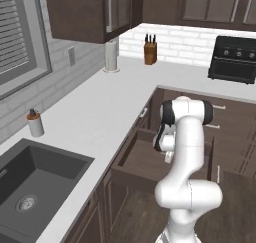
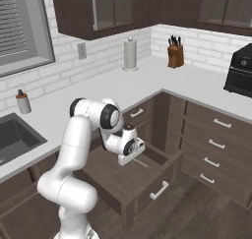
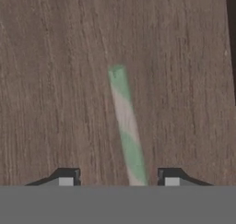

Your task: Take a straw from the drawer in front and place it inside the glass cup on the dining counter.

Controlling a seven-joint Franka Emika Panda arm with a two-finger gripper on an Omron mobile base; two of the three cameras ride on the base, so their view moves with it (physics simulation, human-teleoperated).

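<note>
1. The left base view looks forward and down from behind the white arm (image 1: 187, 187), over the open dark brown wooden drawer (image 1: 145, 162).
2. The right base view takes in that drawer (image 2: 123, 179) and arm from the other side.
3. The hand view sits very close above the drawer's brown floor (image 3: 55, 80).

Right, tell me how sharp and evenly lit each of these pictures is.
Hand view: the straw looks soft-edged and blurry against the drawer floor, with flat light and no clear shadow. Left base view: even, soft light on the white worktop, slightly grainy, no glare. Right base view: the same flat light, the open drawer darker inside; the gripper is small and coarse.
</note>
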